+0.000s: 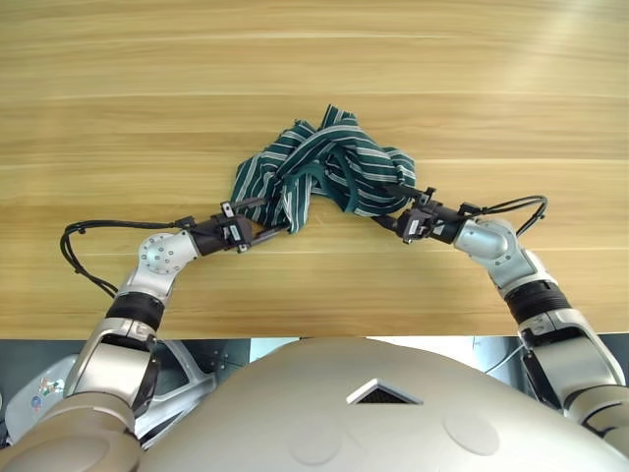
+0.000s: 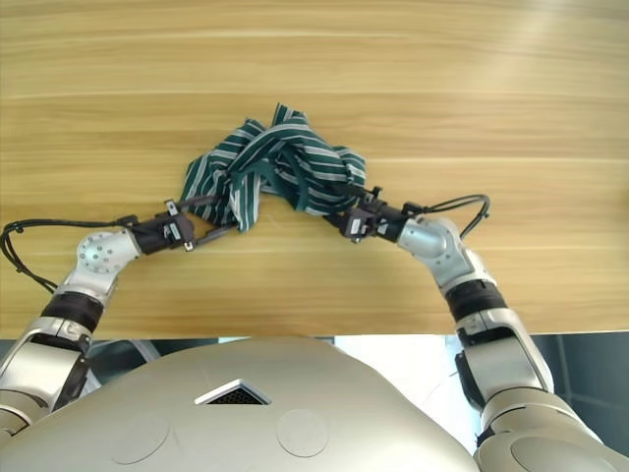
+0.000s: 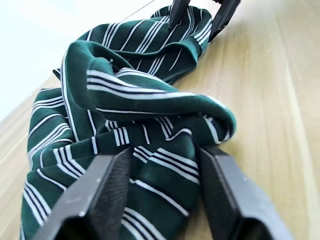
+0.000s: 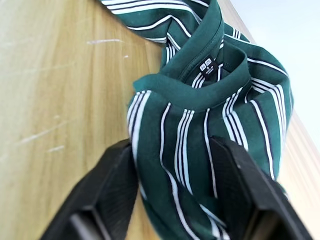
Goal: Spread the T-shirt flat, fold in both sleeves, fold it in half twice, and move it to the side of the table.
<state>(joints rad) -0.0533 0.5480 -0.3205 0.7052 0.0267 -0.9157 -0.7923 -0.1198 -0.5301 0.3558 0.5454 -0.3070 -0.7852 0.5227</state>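
Observation:
A green T-shirt (image 1: 324,162) with white stripes lies crumpled in a heap at the middle of the wooden table (image 1: 314,59). My left gripper (image 1: 285,228) is at the heap's near left end, low over the table. In the left wrist view its fingers (image 3: 107,195) stand wide apart with a fold of the shirt (image 3: 135,100) between them. My right gripper (image 1: 380,220) is at the heap's near right end. Its fingers (image 4: 240,180) are also spread, straddling striped cloth just below the collar (image 4: 205,75). Both are open.
Bare wood surrounds the heap on every side. The table's front edge (image 1: 314,336) runs just below my arms. Black cables loop out from both wrists over the tabletop.

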